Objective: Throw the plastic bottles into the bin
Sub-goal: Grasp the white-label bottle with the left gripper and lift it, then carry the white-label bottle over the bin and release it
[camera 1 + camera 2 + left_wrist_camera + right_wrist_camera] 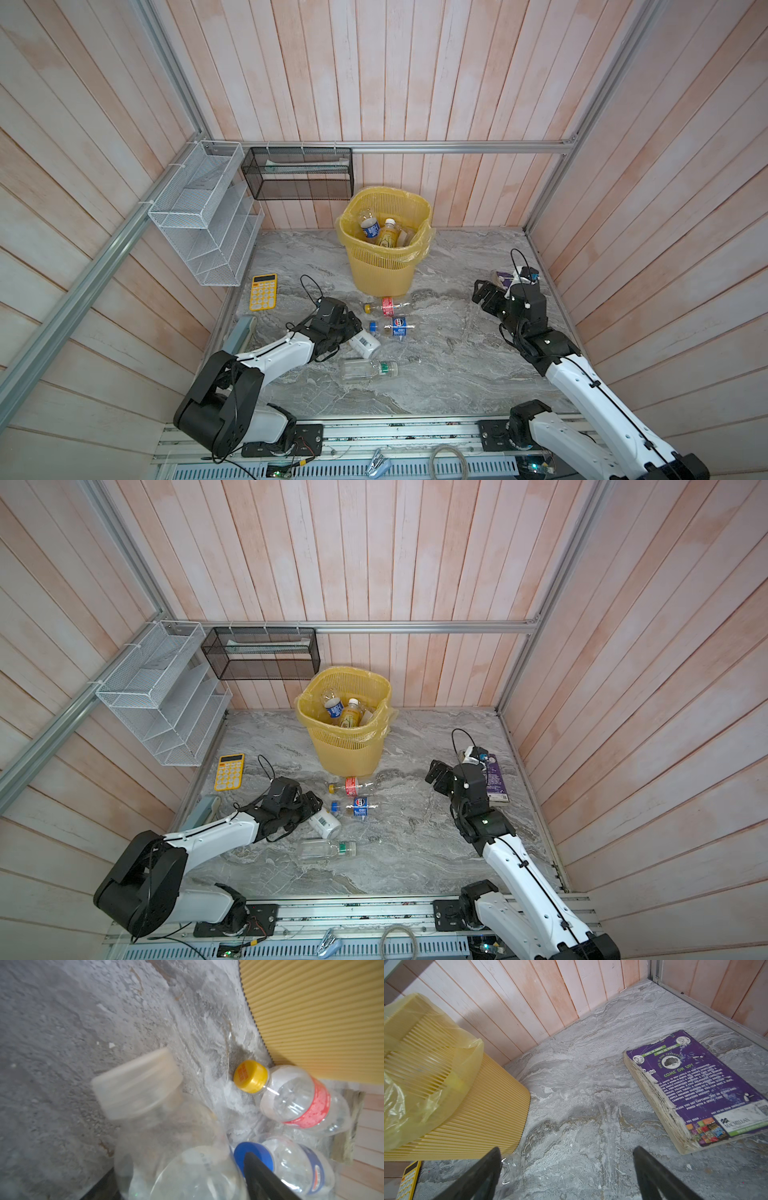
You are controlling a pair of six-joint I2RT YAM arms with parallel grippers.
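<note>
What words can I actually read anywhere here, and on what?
"COME ON UP!": back cover of the purple book.
"THIS IS OUR TREEHOUSE": same cover.
"MACMILLAN": same cover.
Too blurred or small to read: red-label bottle, blue-label bottle, yellow calculator keys.

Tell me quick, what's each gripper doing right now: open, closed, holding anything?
Left gripper: jaws around the white-capped bottle; whether they have clamped it cannot be told.
Right gripper: open, holding nothing.
</note>
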